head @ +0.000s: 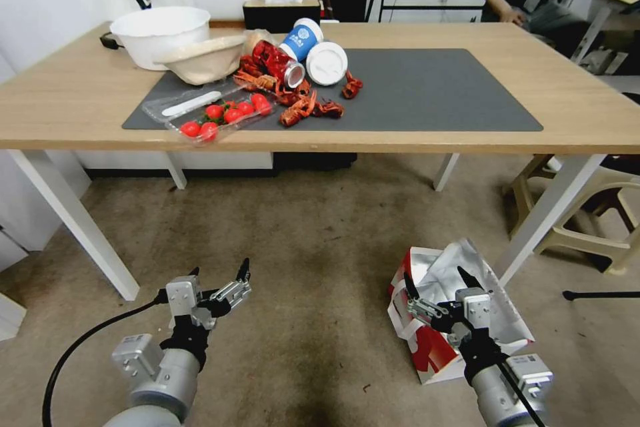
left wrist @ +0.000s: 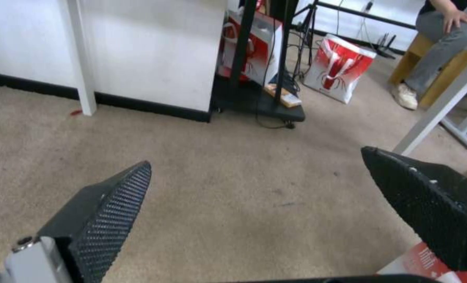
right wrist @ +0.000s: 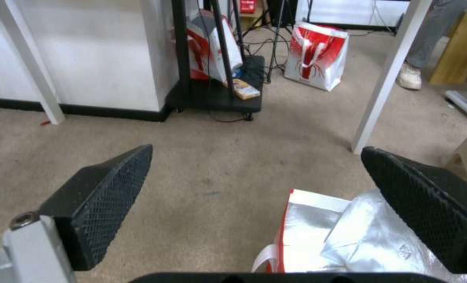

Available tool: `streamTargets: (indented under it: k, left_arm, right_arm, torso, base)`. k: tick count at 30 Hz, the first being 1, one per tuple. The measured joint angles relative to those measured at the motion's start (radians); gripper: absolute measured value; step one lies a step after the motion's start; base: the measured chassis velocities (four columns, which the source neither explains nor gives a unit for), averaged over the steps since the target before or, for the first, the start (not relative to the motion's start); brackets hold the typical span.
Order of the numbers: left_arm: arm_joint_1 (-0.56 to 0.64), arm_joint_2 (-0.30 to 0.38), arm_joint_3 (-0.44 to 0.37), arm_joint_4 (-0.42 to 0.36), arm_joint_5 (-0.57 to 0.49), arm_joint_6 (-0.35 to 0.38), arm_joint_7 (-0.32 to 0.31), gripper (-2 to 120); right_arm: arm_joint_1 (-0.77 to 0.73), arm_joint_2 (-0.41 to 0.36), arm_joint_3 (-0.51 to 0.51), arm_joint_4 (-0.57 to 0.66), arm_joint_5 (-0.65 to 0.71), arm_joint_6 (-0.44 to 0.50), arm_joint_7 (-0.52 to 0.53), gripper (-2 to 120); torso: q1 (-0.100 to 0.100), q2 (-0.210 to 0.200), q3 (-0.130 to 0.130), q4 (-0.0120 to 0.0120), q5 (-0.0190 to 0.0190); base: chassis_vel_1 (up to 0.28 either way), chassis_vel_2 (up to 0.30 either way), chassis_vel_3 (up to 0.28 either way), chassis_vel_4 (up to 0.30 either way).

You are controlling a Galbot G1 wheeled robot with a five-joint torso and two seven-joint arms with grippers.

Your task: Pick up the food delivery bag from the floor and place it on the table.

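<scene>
While the bag (head: 460, 310) lay on the floor (head: 307, 247) by the bench's (head: 587, 107) front right leg, the right tool (head: 437, 290) hung directly above it.

Seen from the head camera, the right tool stood wide open over the bag's open, foil-lined mouth, touching nothing; the right wrist view had the bag (right wrist: 343, 236) just below, closer to one black finger (right wrist: 427, 204) than midway between the two. From the bag, the left tool (head: 220, 273) sat well off to the left over bare floor, also spread open and empty, so the right arm was plainly the nearer. The bag slumped, its mouth opening upward and toward the bench.
</scene>
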Motion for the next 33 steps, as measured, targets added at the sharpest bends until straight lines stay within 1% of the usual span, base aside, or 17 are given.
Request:
streamTargets:
  k: [9,13,18,19,21,33]
  left_arm:
    - [0.002,-0.002,0.001,0.0,0.002,0.0,0.0,100]
    - [0.002,-0.002,0.001,0.0,0.002,0.0,0.001,100]
    - [0.001,-0.003,0.0,0.002,0.003,-0.001,0.001,100]
    - [0.001,-0.003,0.0,0.002,0.003,-0.001,0.001,100]
    - [0.0,-0.003,0.0,0.004,0.003,-0.002,0.001,100]
    - [-0.001,-0.003,-0.001,0.008,0.003,-0.006,0.002,100]
  right_arm:
    - [-0.001,0.0,0.002,0.006,0.0,0.0,0.0,100]
    - [-0.001,0.0,0.002,0.006,0.0,0.0,0.0,100]
    - [-0.001,0.0,0.003,0.006,0.001,0.0,0.0,100]
    - [-0.001,0.0,0.003,0.006,0.001,0.0,0.0,100]
    - [0.0,0.0,0.004,0.006,0.001,0.0,-0.001,100]
    - [0.002,0.0,0.004,0.003,0.002,0.001,-0.001,100]
  torso:
    - [-0.011,-0.037,-0.026,0.0,0.0]
    - [-0.014,-0.048,-0.034,0.0,0.0]
    - [-0.021,-0.072,-0.051,0.0,0.0]
    - [-0.021,-0.072,-0.051,0.0,0.0]
    - [-0.024,-0.085,-0.061,0.0,0.0]
    - [-0.035,-0.125,-0.09,0.0,0.0]
  base:
    - [0.0,0.0,0.0,0.0]
    - [0.0,0.0,0.0,0.0]
    - [0.0,0.0,0.0,0.0]
    - [0.0,0.0,0.0,0.0]
    - [0.0,0.0,0.0,0.0]
    - [0.0,0.0,0.0,0.0]
